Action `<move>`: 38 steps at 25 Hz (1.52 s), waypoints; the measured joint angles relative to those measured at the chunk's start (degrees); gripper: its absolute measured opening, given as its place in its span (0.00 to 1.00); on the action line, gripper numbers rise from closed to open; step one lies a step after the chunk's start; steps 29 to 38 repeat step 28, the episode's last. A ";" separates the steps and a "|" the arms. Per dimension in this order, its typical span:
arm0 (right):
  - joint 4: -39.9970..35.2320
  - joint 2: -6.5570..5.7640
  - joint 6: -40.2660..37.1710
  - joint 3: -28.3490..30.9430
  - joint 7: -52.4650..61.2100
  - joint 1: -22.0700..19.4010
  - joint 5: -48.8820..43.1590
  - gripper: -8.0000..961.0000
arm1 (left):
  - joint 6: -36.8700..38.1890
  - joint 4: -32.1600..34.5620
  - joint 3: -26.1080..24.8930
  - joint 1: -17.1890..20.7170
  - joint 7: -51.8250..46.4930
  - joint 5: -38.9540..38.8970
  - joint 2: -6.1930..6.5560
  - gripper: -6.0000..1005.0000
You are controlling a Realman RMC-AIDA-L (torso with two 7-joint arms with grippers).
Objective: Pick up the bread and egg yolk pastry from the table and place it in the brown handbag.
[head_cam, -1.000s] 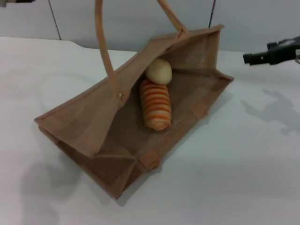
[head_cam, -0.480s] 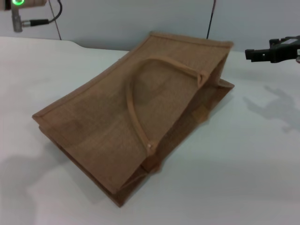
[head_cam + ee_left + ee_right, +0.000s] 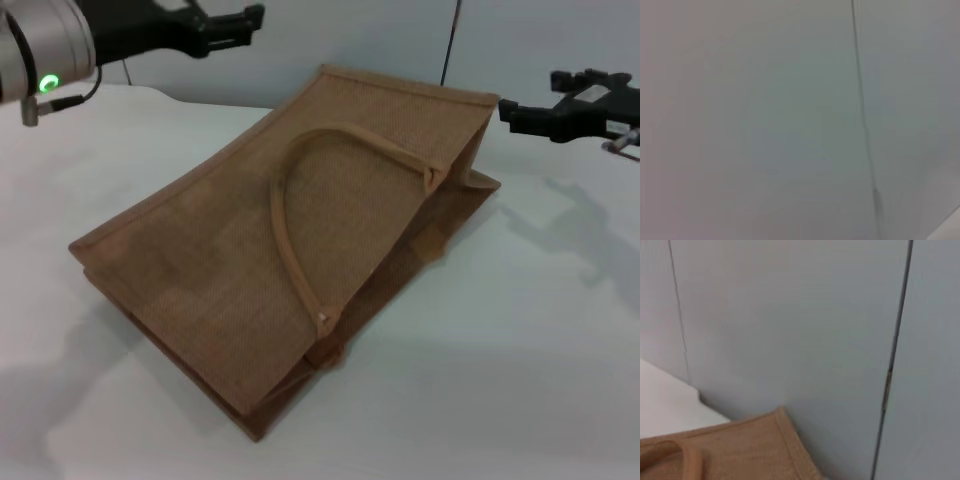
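The brown handbag [image 3: 200, 260] lies flat on the white table [image 3: 520, 350] with its top side folded down. One looped handle [image 3: 283, 215] rests on top of it. The bread and the egg yolk pastry are hidden from view. My left gripper [image 3: 245, 18] hangs open and empty above the table's far left, well clear of the bag. Off the bag's far right corner, my right gripper [image 3: 508, 110] hovers above the table and holds nothing. A corner of the handbag [image 3: 750, 445] and part of its handle [image 3: 687, 460] show in the right wrist view.
A grey panelled wall [image 3: 400, 40] runs behind the table. The left wrist view shows only that wall [image 3: 765, 125]. Bare table surface lies in front of and to the right of the bag.
The bag's raised side and handle dropped flat, covering the bread and pastry that showed inside. My left arm came into view at the top left. The right gripper shifted slightly left.
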 joint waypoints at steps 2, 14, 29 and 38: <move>0.17 0.18 -6.34 -5.13 -6.78 -2.39 7.79 0.91 | 6.21 -0.28 4.51 1.90 4.39 -3.00 0.00 0.83; 1.57 0.21 -53.50 -33.40 -30.64 -3.57 41.46 0.89 | 16.94 -14.08 11.97 3.33 35.21 -38.89 -0.08 0.72; 11.81 -0.09 -55.29 -34.27 -26.69 4.31 42.50 0.89 | 17.06 -16.58 13.67 3.45 41.41 -44.40 0.13 0.72; 11.81 -0.09 -55.29 -34.27 -26.69 4.31 42.50 0.89 | 17.06 -16.58 13.67 3.45 41.41 -44.40 0.13 0.72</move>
